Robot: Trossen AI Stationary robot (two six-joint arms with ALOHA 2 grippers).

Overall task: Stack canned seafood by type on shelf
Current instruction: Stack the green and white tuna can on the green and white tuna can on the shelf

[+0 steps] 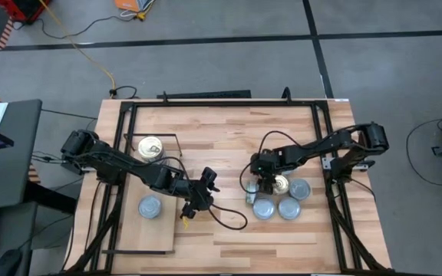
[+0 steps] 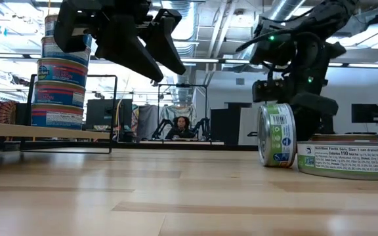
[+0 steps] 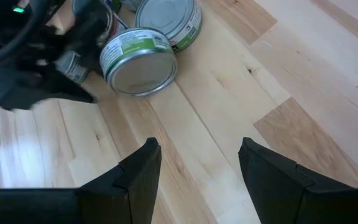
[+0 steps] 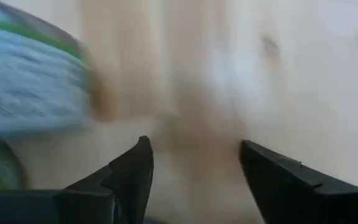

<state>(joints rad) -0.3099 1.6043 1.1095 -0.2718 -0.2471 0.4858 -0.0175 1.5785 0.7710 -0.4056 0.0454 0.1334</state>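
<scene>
Left gripper (image 1: 196, 201): jaws apart, nothing between them. The left wrist view shows only bare tabletop between the two dark fingers (image 3: 138, 177). The gripper hangs above the table (image 1: 229, 138), just off the right edge of the shelf (image 1: 129, 230), and in the low view it sits clear of the surface.

Right gripper (image 1: 263, 182): jaws apart, nothing between them. The right wrist view shows bare wood between its fingers (image 4: 132, 171), with a blurred tin at the edge of that picture; which tin it is cannot be told. The gripper is low over the table at the left side of the loose group of tins.

Loose tins: a tin on its edge (image 2: 277, 134), green label, stands just beside the right gripper. A gold-topped tin (image 1: 281, 184) lies next to the gripper. Three silver-topped tins (image 1: 288, 208) lie flat in a cluster close to it, touching or nearly so.

Shelf: a pale board on the left part of the table, with a black wire frame (image 1: 159, 136) at its far end. A stack of gold-topped tins (image 1: 150, 148) stands inside the frame. A single silver-topped tin (image 1: 150, 206) stands nearer on the board, well apart from the stack.

Beyond the table, a seated person (image 2: 183, 126) is visible in the room.
</scene>
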